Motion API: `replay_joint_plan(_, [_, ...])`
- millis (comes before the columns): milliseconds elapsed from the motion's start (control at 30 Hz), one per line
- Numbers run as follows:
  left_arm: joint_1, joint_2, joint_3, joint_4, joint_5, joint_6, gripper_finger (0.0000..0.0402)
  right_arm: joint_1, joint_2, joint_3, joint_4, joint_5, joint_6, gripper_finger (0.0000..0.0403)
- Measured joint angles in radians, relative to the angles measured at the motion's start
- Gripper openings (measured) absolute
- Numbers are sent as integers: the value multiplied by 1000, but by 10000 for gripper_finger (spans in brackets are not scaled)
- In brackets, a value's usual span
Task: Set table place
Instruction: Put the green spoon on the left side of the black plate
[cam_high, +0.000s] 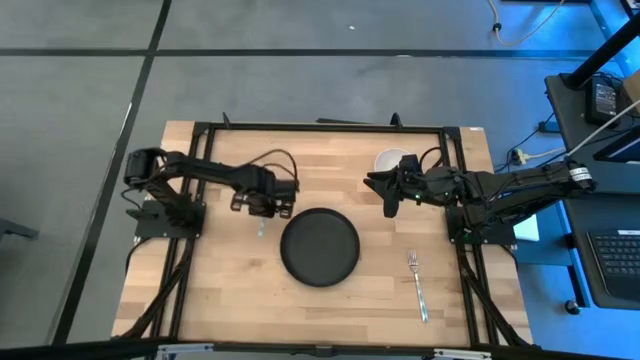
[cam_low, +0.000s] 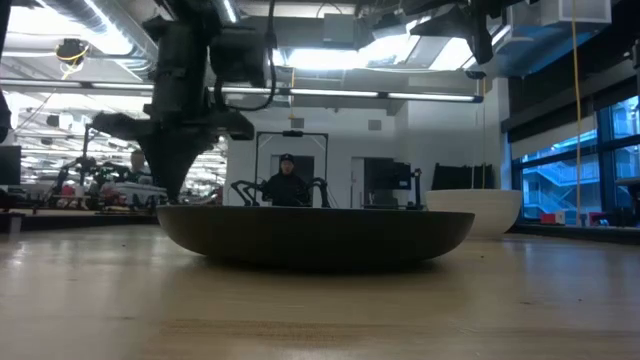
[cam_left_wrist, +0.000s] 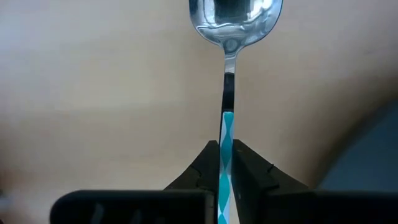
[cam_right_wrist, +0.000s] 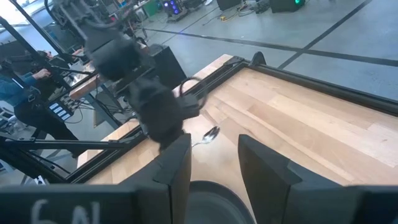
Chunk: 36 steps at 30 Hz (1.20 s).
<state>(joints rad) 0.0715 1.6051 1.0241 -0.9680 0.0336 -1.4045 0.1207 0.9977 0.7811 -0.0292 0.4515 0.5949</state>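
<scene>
- The pale wood-strip tabletop (cam_high: 220, 300) with its thin black frame lies just under the left gripper (cam_left_wrist: 226, 163), whose fingers are clamped on the teal-patterned handle of a shiny metal spoon (cam_left_wrist: 232, 25).
- The spoon's long axis runs straight out from those fingers, bowl leading, beside the round black plate (cam_high: 319, 246).
- The right gripper (cam_right_wrist: 214, 163) hovers past the plate's other side, fingers apart, near a white bowl (cam_high: 391, 160); the left arm looks better placed to set the spoon down.
- A silver fork (cam_high: 417, 283) lies on the tabletop.
- A person (cam_low: 287, 182) sits in the room beyond.
</scene>
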Motion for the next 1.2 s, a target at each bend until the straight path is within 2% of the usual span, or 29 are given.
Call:
replay_joint_plan(367, [-223,-1,0,23,-63,-336,20,0,0,0,-57,-34,-3,135])
replay_joint_plan(467, [-262,-1,-3,29,-107,-349,20,0,0,0,-71,-52,-2,135])
replay_joint_plan(800, [-330,-1,-106,172,-120,-426,20,0,0,0,-73,-55,-2,135])
replay_joint_plan(1033, [-320,0,-152,180,-122,-418,21,0,0,0,-73,-54,-2,135])
replay_joint_plan(1200, [-313,-1,-177,251,-127,-396,19,0,0,0,-73,-53,-2,135])
